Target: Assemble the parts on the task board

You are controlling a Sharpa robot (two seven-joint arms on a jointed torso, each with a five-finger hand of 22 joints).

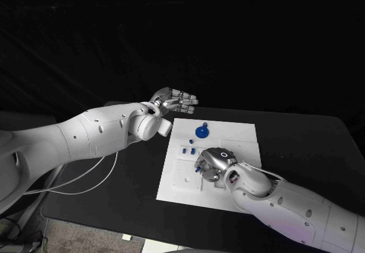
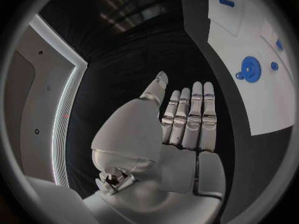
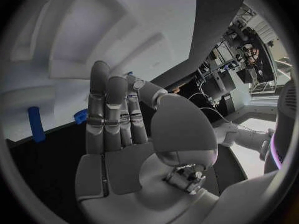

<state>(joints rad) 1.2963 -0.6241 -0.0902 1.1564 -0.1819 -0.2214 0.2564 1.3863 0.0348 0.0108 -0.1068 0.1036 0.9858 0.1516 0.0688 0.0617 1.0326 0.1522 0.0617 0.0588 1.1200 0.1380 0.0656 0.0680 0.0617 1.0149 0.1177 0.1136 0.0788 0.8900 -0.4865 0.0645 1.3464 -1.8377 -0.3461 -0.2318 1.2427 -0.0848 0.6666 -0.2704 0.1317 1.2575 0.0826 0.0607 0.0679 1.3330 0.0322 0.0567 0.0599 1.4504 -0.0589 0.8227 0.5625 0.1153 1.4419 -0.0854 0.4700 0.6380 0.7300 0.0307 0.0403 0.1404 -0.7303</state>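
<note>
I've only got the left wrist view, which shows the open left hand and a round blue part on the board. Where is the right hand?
Observer: The right hand is low over the near half of the board, palm down.
Operator: Is it holding anything?
Observer: No. In the right wrist view its fingers lie straight with nothing in them.
Operator: Any part near it?
Observer: A blue bar lies beside those fingers, untouched.
</note>
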